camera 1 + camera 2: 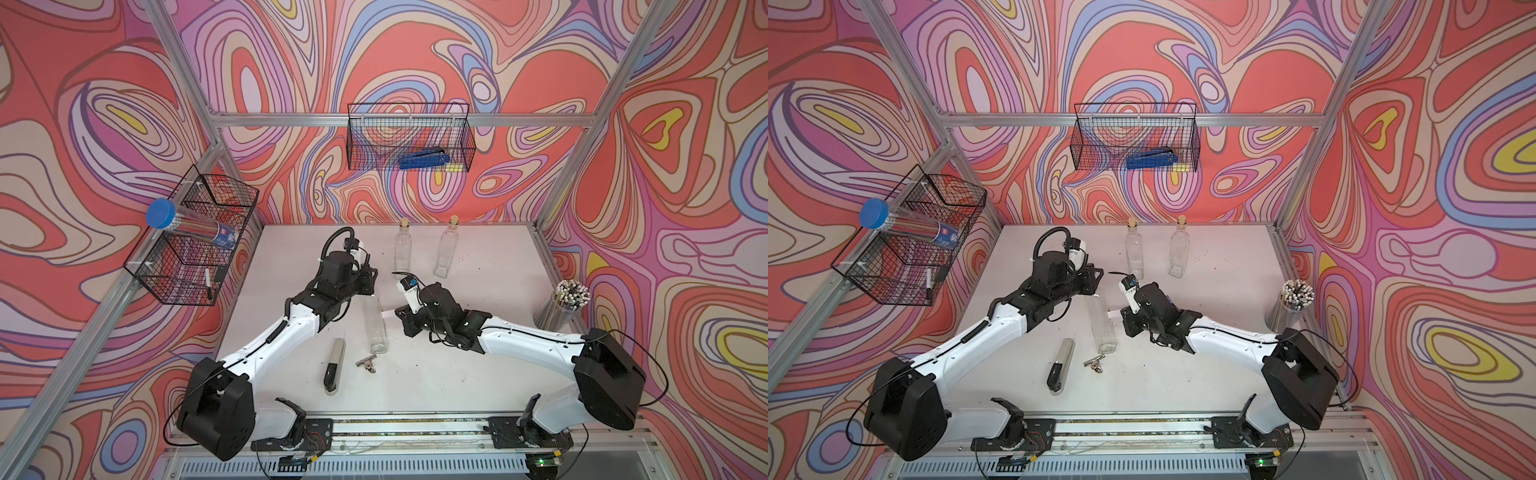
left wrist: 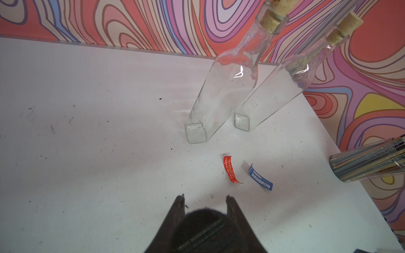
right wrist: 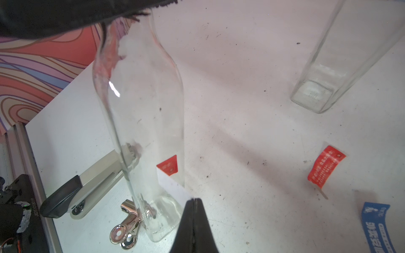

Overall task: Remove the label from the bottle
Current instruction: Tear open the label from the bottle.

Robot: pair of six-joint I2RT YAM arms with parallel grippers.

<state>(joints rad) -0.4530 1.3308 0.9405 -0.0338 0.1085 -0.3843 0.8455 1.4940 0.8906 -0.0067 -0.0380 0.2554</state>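
Observation:
A clear glass bottle [image 1: 375, 322] [image 3: 144, 114] stands mid-table, its base down beside a metal clip. My left gripper [image 1: 370, 283] [image 2: 205, 198] is shut on its top, which shows in the left wrist view as a dark rounded cap between the jaws. The label [image 3: 168, 165] is red where it still lies on the glass low down. Its white peeled strip [image 3: 175, 187] [image 1: 388, 314] runs to my right gripper [image 3: 194, 199] [image 1: 400, 314], which is shut on the strip's end just right of the bottle.
Two corked empty bottles [image 1: 403, 249] [image 1: 446, 251] stand at the back. A loose red label [image 3: 326, 168] and a blue one [image 3: 377, 225] lie on the table. A stapler [image 1: 334, 365] and metal clip [image 1: 365, 362] lie in front. A pencil cup [image 1: 565, 307] stands at the right edge.

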